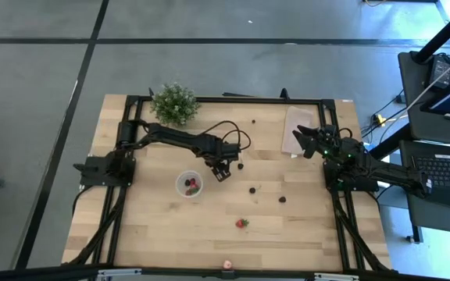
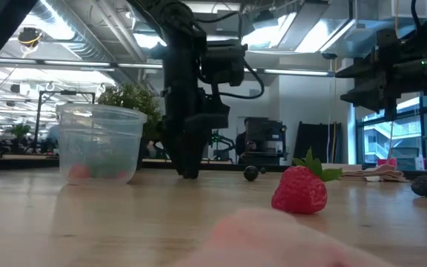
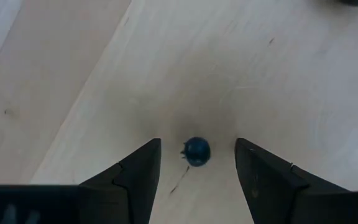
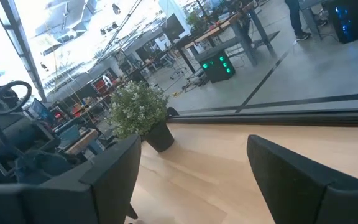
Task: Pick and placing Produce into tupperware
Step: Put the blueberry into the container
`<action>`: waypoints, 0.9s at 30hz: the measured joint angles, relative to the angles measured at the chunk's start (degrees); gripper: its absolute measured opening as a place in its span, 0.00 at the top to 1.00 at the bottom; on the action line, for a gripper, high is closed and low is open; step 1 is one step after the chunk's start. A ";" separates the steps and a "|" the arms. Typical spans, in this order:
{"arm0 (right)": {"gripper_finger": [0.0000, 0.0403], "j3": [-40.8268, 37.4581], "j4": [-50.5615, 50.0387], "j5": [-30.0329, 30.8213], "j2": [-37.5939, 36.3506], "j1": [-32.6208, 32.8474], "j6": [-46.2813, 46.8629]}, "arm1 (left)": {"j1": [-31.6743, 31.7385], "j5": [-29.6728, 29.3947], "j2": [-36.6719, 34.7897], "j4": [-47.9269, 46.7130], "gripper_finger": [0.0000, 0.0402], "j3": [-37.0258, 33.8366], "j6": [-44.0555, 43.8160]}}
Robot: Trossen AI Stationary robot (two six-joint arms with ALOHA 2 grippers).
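Observation:
The tupperware [image 1: 189, 184], a small round translucent cup, stands on the wooden table with red and dark fruit inside; the low view shows the cup [image 2: 98, 143] too. My left gripper [image 3: 197, 142] points down at the table just right of it, open. A tiny dark blue berry [image 3: 197, 152] lies on the wood between its fingers, untouched. More dark berries [image 1: 254, 189] [image 1: 282, 199] [image 1: 241, 165] and a red strawberry [image 1: 242, 223] [image 2: 300, 190] lie scattered. My right gripper [image 1: 307, 140] [image 4: 194, 140] waits open, raised over the table's right side.
A bushy potted plant [image 1: 175, 103] stands at the far edge, and a flat beige sheet [image 1: 298, 129] lies far right below my right gripper. One dark berry [image 1: 255, 121] sits near the far edge; a pinkish fruit [image 1: 226, 264] lies at the near edge.

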 joint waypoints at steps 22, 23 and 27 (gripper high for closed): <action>0.27 0.00 -0.01 0.00 -0.02 0.00 -0.18 | 0.59 1.51 0.25 0.12 0.67 0.02 1.44; 0.27 0.00 -0.01 0.00 -0.01 0.00 -0.19 | 0.59 1.54 0.25 -0.01 0.68 0.02 1.45; 0.27 0.00 -0.01 0.00 -0.02 0.02 -0.20 | 0.59 2.74 0.17 0.28 0.70 -0.51 2.70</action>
